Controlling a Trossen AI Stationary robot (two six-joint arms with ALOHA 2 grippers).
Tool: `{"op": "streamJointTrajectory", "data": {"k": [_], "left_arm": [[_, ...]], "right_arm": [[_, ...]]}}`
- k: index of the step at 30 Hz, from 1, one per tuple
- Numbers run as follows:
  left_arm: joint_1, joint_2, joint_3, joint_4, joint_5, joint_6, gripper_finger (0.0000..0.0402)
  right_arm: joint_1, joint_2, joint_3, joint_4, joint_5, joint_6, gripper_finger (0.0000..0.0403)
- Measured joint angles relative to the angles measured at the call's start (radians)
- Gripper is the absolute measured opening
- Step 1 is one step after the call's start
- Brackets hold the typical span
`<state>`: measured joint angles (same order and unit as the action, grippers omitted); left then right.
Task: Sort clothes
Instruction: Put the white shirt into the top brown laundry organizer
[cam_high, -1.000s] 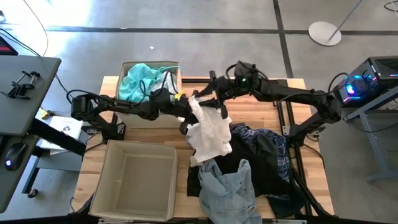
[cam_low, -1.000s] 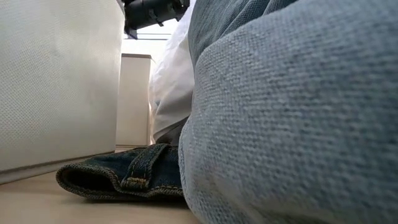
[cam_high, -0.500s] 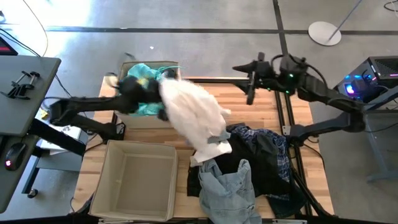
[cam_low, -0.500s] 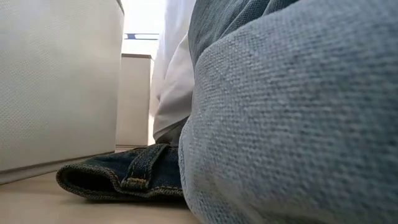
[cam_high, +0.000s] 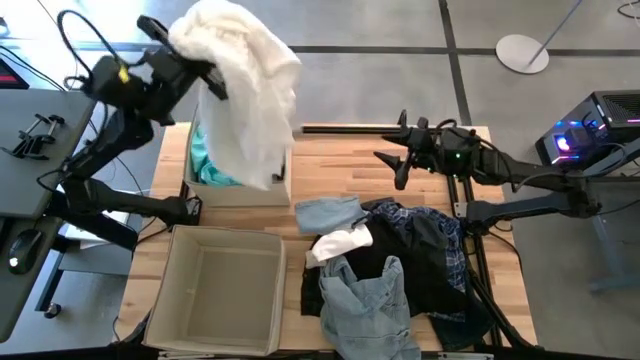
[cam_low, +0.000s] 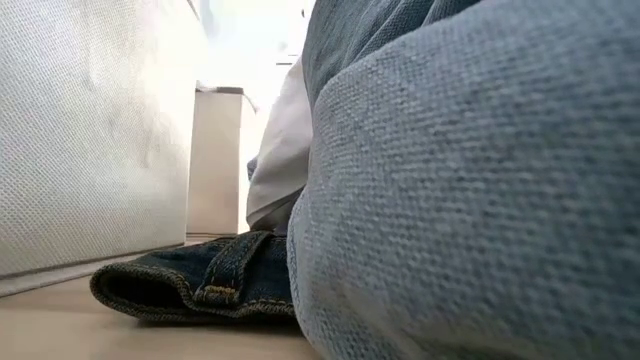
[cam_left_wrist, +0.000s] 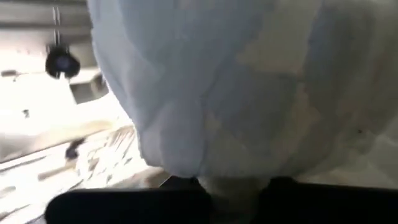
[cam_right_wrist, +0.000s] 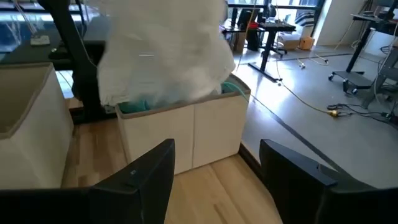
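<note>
My left gripper (cam_high: 207, 78) is raised high over the table's far left corner, shut on a white garment (cam_high: 245, 95). The garment hangs above the far beige bin (cam_high: 235, 190), which holds a turquoise garment (cam_high: 203, 160). My right gripper (cam_high: 393, 168) hovers open near the table's far edge, at the middle, touching nothing; its fingers (cam_right_wrist: 146, 177) frame the far bin (cam_right_wrist: 186, 127). The remaining clothes lie heaped at the table's right centre: a pale blue piece (cam_high: 325, 212), a white piece (cam_high: 342, 242), dark plaid (cam_high: 425, 245) and pale denim (cam_high: 365, 300). My left gripper pinches a bunched fold of the white garment (cam_left_wrist: 233, 186) between its two fingers, which slant upward. The rest of the cloth billows over the gripper and hangs slack down to the far bin's rim (cam_high: 272, 180). Whether the cloth touches the bin, I cannot tell.
An empty beige bin (cam_high: 225, 250) stands at the near left. In the low view, pale denim (cam_low: 460, 200) and a dark denim piece (cam_low: 195, 285) fill the foreground beside the near bin's wall (cam_low: 90, 130). Bare wood lies between the bins and the heap.
My left gripper has swung up and toward the far left corner, rolling as it went, and has carried the white garment off the heap to above the far bin. The pale blue piece beneath it now shows. My right gripper has drawn back toward the table's right.
</note>
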<state>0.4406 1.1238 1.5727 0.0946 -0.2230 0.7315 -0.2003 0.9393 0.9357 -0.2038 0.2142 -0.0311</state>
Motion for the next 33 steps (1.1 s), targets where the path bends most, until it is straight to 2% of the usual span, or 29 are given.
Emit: {"op": "streamJointTrajectory", "data": {"k": [5,7,9,12,15,17,21,23,25,28,33], "left_arm": [[0.055,0.028,0.051,-0.253,-0.195,0.038,0.0007],[0.071,0.027,0.044,-0.380,-0.233,-0.008,0.0008],[0.080,0.025,0.044,-0.544,-0.240,-0.121,0.0008],[0.082,0.030,0.045,-0.814,-0.223,-0.402,0.0009],[0.071,0.035,0.044,-1.081,-0.122,-0.625,0.0009],[0.056,0.044,0.045,-1.238,-0.042,-0.715,0.0009],[0.050,0.093,0.045,-1.526,-0.021,-0.864,0.0010],[0.063,0.124,0.038,-1.640,-0.013,-0.885,0.0010],[0.084,0.145,0.002,-1.655,-0.011,-0.863,0.0010],[0.127,0.173,-0.072,-1.538,-0.002,-0.843,0.0021],[0.195,0.222,-0.119,-1.568,0.127,-0.782,0.0079]], "right_arm": [[0.000,-0.044,-0.069,0.044,0.000,0.021,0.0222],[0.000,-0.060,-0.074,0.045,-0.001,0.028,0.0222],[0.000,-0.071,-0.075,0.045,-0.007,0.028,0.0222],[0.000,-0.085,-0.075,0.046,-0.026,0.028,0.0222],[0.000,-0.091,-0.075,0.046,-0.027,0.032,0.0222],[0.000,-0.090,-0.075,0.044,-0.027,0.032,0.0222],[0.000,-0.088,-0.075,0.044,-0.027,0.032,0.0222],[0.000,-0.088,-0.075,0.044,-0.027,0.032,0.0222],[0.000,-0.088,-0.075,0.044,-0.031,0.032,0.0222],[0.000,-0.088,-0.075,0.044,-0.040,0.027,0.0222],[0.000,-0.088,-0.075,0.043,-0.087,0.027,0.0222]]}}
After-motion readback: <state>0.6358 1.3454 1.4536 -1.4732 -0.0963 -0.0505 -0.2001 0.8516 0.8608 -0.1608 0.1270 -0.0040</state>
